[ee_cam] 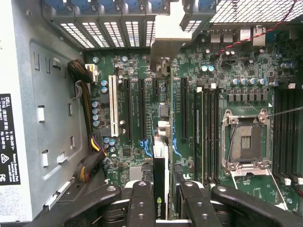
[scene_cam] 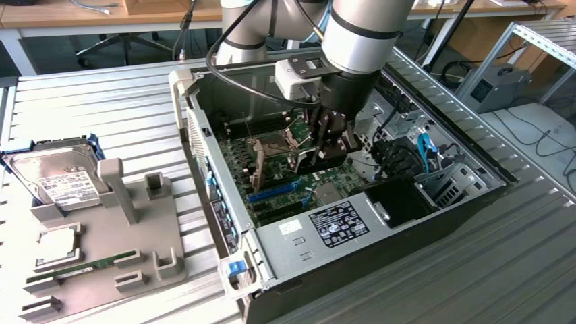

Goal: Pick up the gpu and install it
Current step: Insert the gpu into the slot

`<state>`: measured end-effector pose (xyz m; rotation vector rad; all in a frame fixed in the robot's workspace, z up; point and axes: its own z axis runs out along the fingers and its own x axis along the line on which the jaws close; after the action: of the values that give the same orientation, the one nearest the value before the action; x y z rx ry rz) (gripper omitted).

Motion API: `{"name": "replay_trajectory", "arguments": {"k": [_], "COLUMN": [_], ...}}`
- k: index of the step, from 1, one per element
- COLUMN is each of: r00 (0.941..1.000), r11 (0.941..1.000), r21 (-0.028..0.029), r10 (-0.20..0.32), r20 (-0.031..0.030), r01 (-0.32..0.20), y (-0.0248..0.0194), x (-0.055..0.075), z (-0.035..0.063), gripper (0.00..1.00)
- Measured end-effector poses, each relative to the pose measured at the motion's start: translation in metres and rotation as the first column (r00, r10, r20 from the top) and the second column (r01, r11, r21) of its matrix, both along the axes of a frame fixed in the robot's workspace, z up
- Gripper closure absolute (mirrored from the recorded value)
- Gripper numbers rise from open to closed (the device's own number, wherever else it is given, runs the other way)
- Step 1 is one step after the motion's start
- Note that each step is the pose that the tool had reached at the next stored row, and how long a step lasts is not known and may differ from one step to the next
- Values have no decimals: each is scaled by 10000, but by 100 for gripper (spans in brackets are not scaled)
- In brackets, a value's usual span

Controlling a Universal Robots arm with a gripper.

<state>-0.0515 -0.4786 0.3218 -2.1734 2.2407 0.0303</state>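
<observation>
End effector [ee_cam: 162,201] pinched the gpu [ee_cam: 160,142] edge-on between its fingers, card hung over the motherboard [ee_cam: 236,71], long axis parallel to the expansion slots [ee_cam: 183,109], bracket end toward the case's rear slot covers [ee_cam: 113,33]

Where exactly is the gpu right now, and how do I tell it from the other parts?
Find the open computer case on the metal table; the gripper reaches down into it over the motherboard. The gpu is the thin black card clamped edge-on between its fingers, unlike the hard drive and memory stick outside.

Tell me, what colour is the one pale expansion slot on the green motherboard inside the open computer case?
White; the long plastic expansion slot stands out among black ones on the green motherboard, best in the wrist view.
</observation>
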Motion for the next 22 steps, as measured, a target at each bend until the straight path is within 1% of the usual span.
{"name": "replay_trajectory", "arguments": {"k": [18, 22], "r00": [10000, 10000], "r11": [10000, 10000], "r21": [0, 0], "r10": [0, 0], "r20": [0, 0], "r01": [0, 0], "y": [0, 0], "x": [-33, -58], "z": [-14, -31], "gripper": [74, 74]}}
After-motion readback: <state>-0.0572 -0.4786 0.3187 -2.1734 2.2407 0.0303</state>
